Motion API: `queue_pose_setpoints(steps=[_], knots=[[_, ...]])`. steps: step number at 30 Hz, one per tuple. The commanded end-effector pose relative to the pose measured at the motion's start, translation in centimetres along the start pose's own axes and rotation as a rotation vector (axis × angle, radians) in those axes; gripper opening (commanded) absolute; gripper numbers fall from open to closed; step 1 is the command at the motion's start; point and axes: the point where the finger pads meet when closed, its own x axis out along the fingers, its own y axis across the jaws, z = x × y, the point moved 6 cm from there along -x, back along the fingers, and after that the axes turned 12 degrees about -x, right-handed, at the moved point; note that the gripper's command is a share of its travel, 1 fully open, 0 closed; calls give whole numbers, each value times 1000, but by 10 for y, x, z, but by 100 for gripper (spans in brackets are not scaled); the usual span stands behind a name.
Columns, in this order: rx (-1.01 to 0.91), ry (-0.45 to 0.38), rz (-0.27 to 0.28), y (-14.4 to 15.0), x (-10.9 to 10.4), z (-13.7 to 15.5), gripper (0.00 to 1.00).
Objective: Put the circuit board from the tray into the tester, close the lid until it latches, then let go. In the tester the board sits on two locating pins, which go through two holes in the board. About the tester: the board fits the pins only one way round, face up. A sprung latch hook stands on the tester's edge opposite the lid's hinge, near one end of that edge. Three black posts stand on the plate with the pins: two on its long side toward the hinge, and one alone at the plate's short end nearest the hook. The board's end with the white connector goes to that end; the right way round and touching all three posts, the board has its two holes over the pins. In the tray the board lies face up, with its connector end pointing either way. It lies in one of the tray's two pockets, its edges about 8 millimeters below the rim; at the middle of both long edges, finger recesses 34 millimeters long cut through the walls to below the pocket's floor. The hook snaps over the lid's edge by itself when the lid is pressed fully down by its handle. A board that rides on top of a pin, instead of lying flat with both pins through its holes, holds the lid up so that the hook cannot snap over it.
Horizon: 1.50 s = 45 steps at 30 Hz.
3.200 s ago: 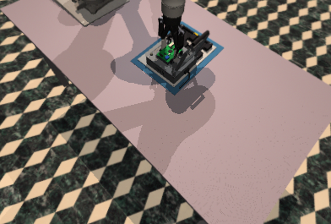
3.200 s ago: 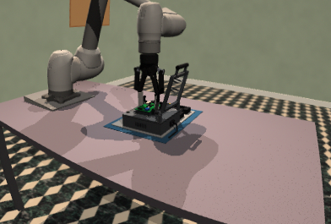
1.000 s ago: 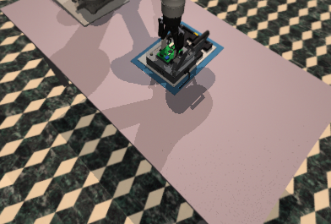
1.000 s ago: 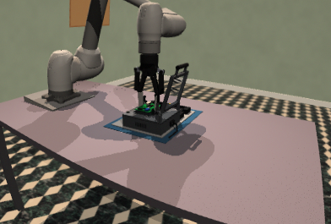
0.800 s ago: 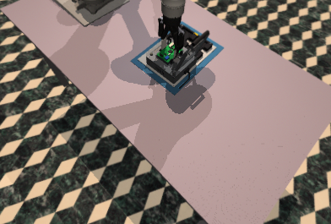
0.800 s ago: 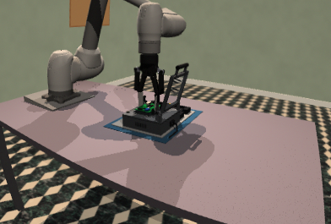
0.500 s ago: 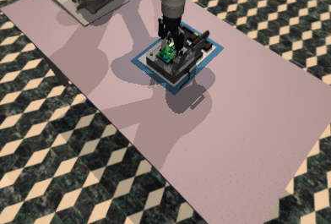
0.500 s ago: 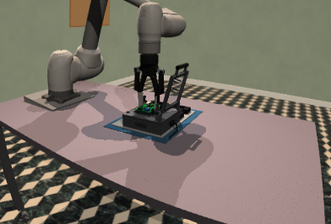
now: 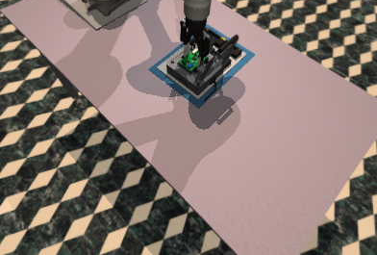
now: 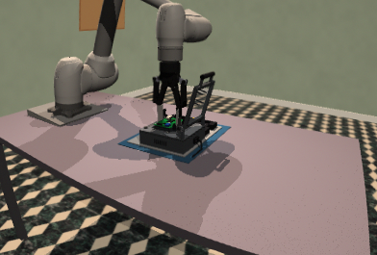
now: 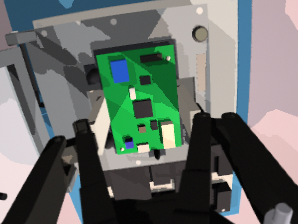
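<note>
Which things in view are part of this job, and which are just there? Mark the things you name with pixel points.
Job:
- circuit board (image 9: 191, 61) (image 10: 168, 123) (image 11: 143, 108)
- tester (image 9: 185, 79) (image 10: 165, 140) (image 11: 62, 95)
- raised lid (image 9: 212, 68) (image 10: 198, 101)
- gripper (image 9: 193, 51) (image 10: 169, 114) (image 11: 142, 103)

Just there:
- orange wall panel (image 10: 91, 8)

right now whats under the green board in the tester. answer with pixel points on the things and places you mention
Under the green board (image 9: 189, 62) (image 10: 166, 124) (image 11: 127, 107), a dark recess shows past its far short edge, and part of the tester's grey top (image 11: 55, 75) around it. The board covers the rest, so pins and holes there can't be checked.

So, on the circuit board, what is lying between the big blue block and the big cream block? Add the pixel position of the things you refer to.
In the wrist view, a large dark square chip (image 11: 143, 108) lies between them, with a smaller dark chip (image 11: 154, 124) nearer the cream block (image 11: 168, 134).
</note>
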Motion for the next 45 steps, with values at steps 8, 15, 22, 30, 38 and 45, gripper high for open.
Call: queue_pose_setpoints(steps=[8, 15, 22, 30, 38, 45], knots=[[0, 0, 0, 0, 1, 0, 46], [0, 0, 0, 0, 3, 0, 46], [0, 0, 0, 0, 3, 0, 46], [0, 0, 0, 0, 3, 0, 58], [0, 0, 0, 0, 3, 0, 58], [0, 0, 0, 0, 3, 0, 58]])
